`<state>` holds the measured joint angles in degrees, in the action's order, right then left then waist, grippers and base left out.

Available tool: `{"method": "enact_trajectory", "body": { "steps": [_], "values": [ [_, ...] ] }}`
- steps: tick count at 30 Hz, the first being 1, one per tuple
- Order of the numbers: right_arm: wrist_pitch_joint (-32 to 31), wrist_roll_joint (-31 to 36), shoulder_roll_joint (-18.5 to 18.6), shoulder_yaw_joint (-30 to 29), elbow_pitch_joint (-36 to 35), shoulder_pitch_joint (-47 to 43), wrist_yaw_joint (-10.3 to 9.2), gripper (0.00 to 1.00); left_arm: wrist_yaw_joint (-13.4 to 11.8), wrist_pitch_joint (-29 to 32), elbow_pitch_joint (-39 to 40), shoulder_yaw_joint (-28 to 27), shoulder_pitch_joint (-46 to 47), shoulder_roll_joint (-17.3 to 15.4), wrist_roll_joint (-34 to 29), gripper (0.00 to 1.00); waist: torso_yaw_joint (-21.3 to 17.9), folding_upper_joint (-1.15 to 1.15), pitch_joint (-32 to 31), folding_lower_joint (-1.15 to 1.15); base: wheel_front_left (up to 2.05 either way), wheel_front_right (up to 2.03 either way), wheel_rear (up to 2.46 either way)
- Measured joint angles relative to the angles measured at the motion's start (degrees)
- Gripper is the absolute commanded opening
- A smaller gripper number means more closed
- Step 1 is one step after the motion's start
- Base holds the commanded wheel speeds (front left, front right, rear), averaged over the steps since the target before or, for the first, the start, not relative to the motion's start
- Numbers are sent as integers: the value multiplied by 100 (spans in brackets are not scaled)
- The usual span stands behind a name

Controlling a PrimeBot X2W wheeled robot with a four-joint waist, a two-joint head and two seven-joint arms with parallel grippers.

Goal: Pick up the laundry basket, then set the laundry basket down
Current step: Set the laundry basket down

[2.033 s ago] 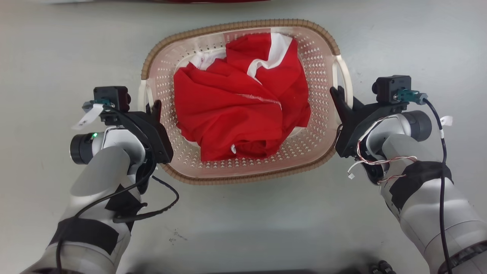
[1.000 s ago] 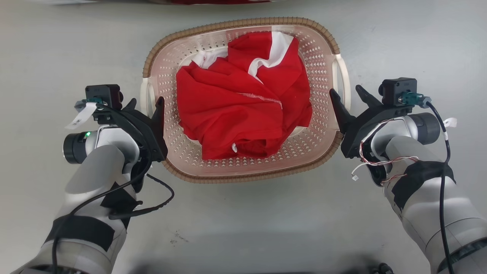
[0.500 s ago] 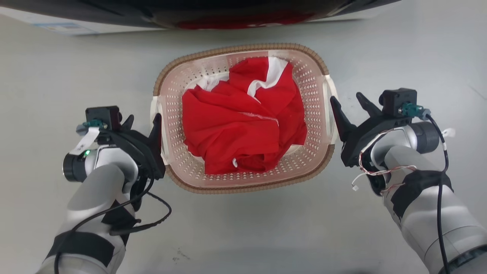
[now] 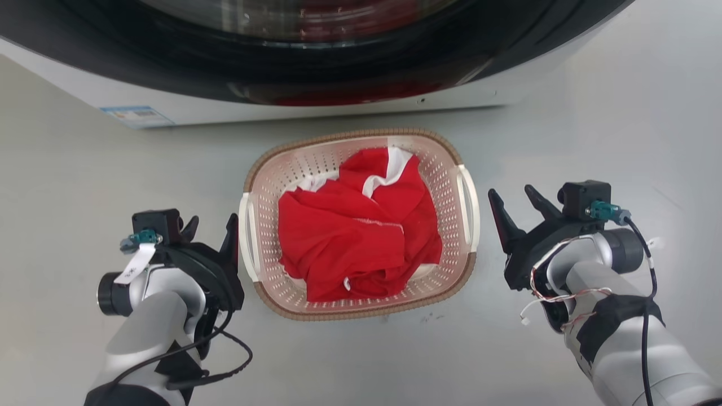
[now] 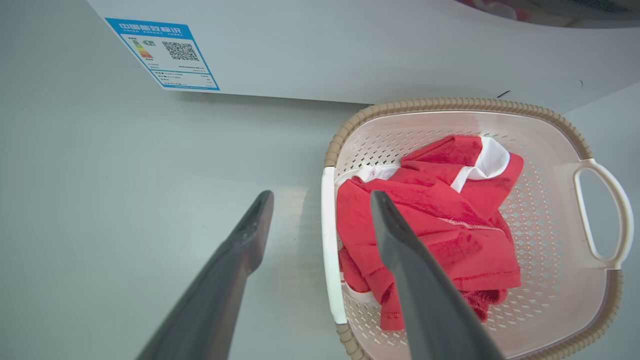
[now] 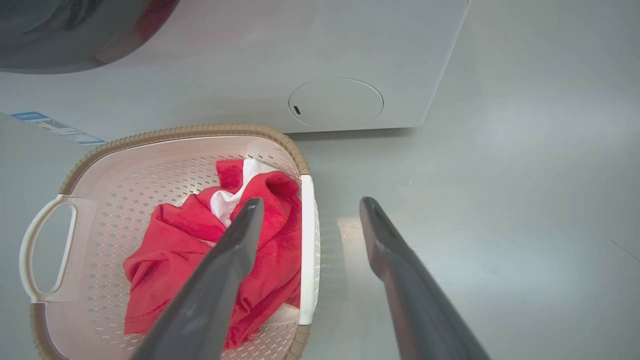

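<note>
Both pincers have jaws apart and hold nothing: left pincer just beside the left white handle, right pincer near the right white handle. The rounded pale pink-cream perforated plastic laundry basket, brown woven-look rim, sits on the grey floor before the white washing machine, with a crumpled red-and-white garment inside. Judged a hands-off moment with the basket down. Any lift needs both handles clamped together and kept level.
</note>
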<state>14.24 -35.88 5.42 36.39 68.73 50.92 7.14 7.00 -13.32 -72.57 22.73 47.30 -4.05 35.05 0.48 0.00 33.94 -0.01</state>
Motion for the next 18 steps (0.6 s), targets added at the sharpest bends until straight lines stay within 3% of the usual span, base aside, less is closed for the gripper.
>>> {"method": "enact_trajectory", "body": {
  "steps": [18],
  "values": [
    [3,-90,210,-409,-812,-1042,1,100,-67,-98,744,-35,-843,-34,-94,100,-91,-1,-1473,-1,0,0,0]
  ]
}}
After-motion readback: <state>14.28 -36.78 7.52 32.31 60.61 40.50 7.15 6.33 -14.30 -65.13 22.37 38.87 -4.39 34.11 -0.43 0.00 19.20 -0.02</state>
